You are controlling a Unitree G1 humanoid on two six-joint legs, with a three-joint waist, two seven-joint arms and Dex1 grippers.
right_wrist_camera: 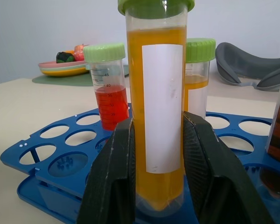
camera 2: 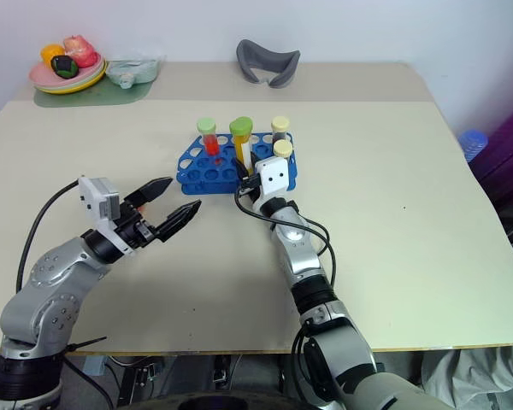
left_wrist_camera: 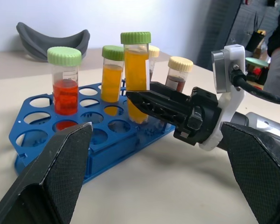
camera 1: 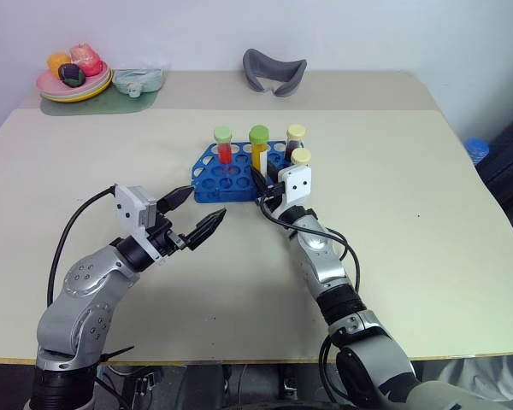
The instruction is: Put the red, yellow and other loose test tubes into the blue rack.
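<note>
Head views: blue rack [camera 1: 231, 178] sits mid-table, low and flat. Red tube [camera 1: 224, 145] stands in a hole near the rack's back left. Orange tube [camera 1: 258, 147] is upright at the rack's middle, with right claw [camera 1: 262, 181] reaching in from the near side and clamped on its lower part. Two pale-capped brown tubes [camera 1: 296, 141] stand at the rack's right end, just behind the right wrist's white camera block. Left claw [camera 1: 198, 213] hangs above the table just short of the rack's near left corner, fingers spread wide, nothing between them, not touching the rack. Plate of toy food [camera 1: 73, 81] and a grey curved piece [camera 1: 274, 70] lie at the far edge, well apart from the rack.

Left wrist view: its own two fingers [left_wrist_camera: 60, 168] stand wide apart with bare table between them. Beyond them the rack holds the red tube and a shorter orange tube [left_wrist_camera: 112, 74] behind; the tall orange tube is pinched by the right claw, which comes in sideways. A brown tube stands just behind that claw.

Right wrist view: both fingers [right_wrist_camera: 113, 172] press the tall orange tube's sides, label strip facing the camera. Its tip is just above the rack's holes; it's not seated in one. Red tube and the shorter orange one stand behind, brown tube at the edge.
</note>
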